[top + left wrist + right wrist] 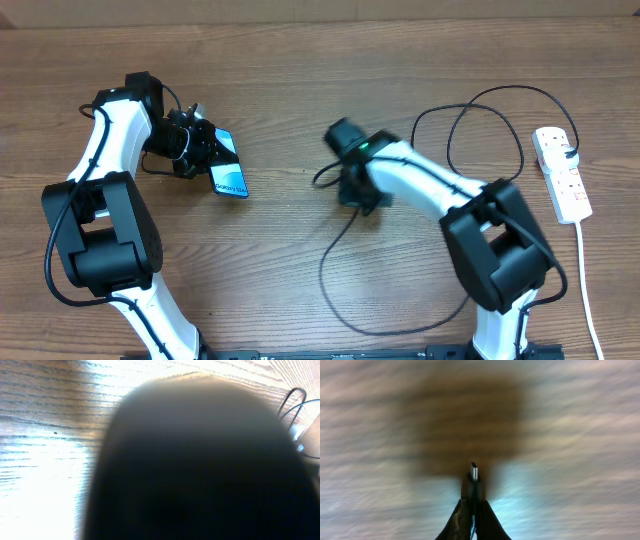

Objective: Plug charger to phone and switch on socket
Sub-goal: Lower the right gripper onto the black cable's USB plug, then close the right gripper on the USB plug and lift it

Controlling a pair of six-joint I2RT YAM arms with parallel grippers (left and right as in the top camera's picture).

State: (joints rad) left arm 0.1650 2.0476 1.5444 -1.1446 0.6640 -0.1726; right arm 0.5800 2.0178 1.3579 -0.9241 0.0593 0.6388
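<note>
So, right fingers (pixel 459 522) are pinched tight on the charger (pixel 474 472) tip, plug poking out front. The left fingers (pixel 200 148) clamp the phone (pixel 230 172) over the desk (pixel 300 60), well apart. I'd square plug to port first, then push slow.

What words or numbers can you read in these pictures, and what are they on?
"Galaxy S24": dark letters on the screen of the phone, tiny and barely readable in the overhead view.
socket: any markings are too small to read.
Both wrist views: blurred, no words to read.
</note>
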